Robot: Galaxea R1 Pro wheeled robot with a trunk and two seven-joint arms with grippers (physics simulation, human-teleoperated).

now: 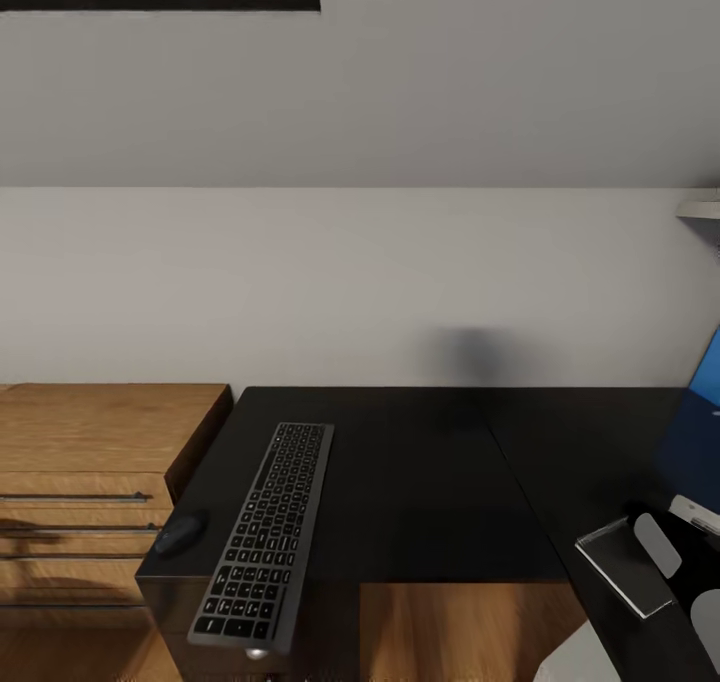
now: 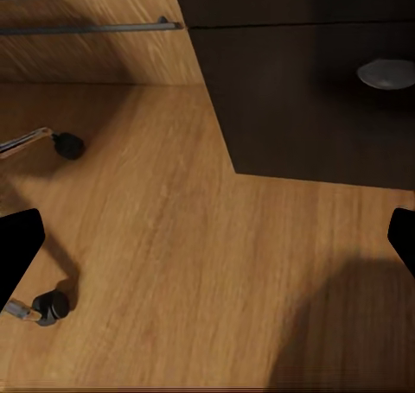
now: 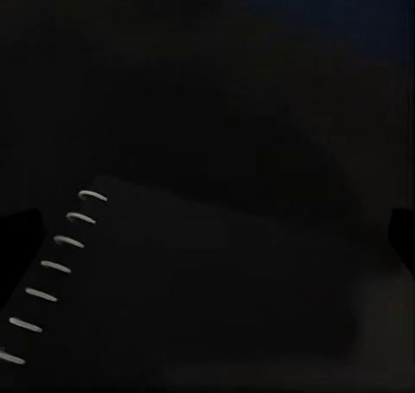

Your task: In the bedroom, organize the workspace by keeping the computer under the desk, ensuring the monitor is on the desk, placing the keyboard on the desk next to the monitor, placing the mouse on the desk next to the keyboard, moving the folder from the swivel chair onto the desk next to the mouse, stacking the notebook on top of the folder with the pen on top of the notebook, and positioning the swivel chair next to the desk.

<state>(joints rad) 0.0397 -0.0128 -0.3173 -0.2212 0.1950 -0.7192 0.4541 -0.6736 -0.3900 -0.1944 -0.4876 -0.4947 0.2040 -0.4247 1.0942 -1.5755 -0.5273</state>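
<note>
Head view: the worktop (image 1: pixel 420 482), a glossy black L-shaped top, runs along the pale wall. The keyboard (image 1: pixel 262 537) lies slantwise on its left part, its near end reaching the front edge. The mouse (image 1: pixel 180 533) sits just beside the keyboard, at the left edge. A wooden dresser (image 1: pixel 90 472) stands left of the worktop. At the right edge a blue screen stands on the worktop, with the notebook (image 1: pixel 625 565) near it, beside pale arm parts.

Left wrist view: the left gripper (image 2: pixel 207 237) hangs spread wide over the wooden floor (image 2: pixel 164 263), nothing between its 2 dark fingertips (image 2: pixel 17 250). A black drawer front bears a round silver knob (image 2: pixel 386 73). 2 chair casters (image 2: pixel 67 145) stand nearby.

Right wrist view: the right gripper (image 3: pixel 207 237) is spread wide above the notebook's (image 3: pixel 199 289) dark cover and spiral rings (image 3: pixel 60 268), not touching it.
</note>
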